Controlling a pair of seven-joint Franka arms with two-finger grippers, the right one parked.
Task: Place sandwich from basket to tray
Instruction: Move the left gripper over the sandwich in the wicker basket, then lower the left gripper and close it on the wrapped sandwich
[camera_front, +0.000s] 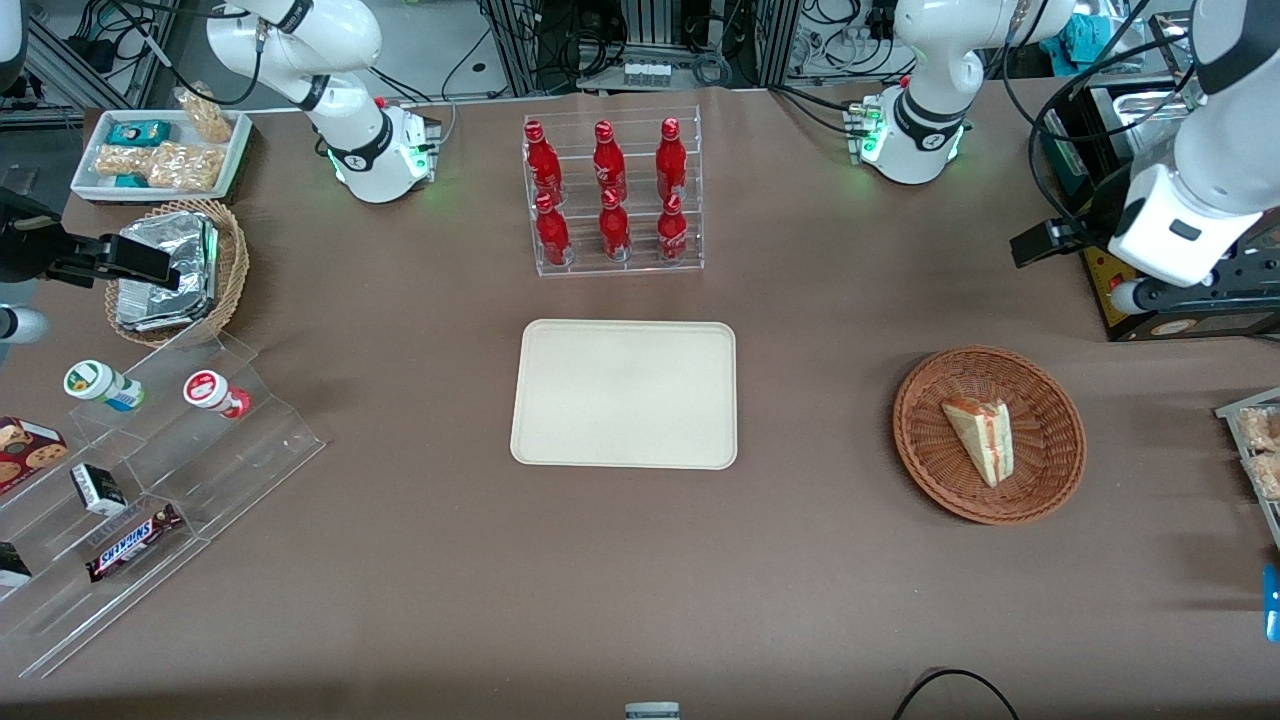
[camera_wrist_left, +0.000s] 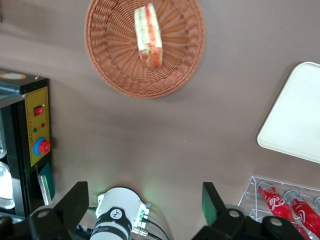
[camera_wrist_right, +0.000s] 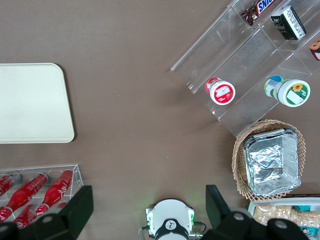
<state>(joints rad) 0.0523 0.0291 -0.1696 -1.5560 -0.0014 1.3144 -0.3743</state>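
Note:
The sandwich (camera_front: 980, 438), a pale bread wedge with red and green filling, lies inside the reddish-brown wicker basket (camera_front: 1045, 425) toward the working arm's end of the table. The wrist view also shows the sandwich (camera_wrist_left: 148, 35) in the basket (camera_wrist_left: 110, 55). The cream tray (camera_front: 625, 393) sits bare at the table's middle, and its corner shows as the tray (camera_wrist_left: 300, 120) in the wrist view. My gripper (camera_front: 1035, 245) hangs high above the table, farther from the front camera than the basket and apart from it. The gripper (camera_wrist_left: 142, 200) is open, with nothing between its fingers.
A clear rack of red bottles (camera_front: 612, 195) stands farther from the camera than the tray. A black control box (camera_front: 1170, 300) with a red button sits beside my gripper. Toward the parked arm's end are an acrylic stepped shelf (camera_front: 150, 470), a tan basket with foil packets (camera_front: 175, 270) and a white snack dish (camera_front: 160, 150).

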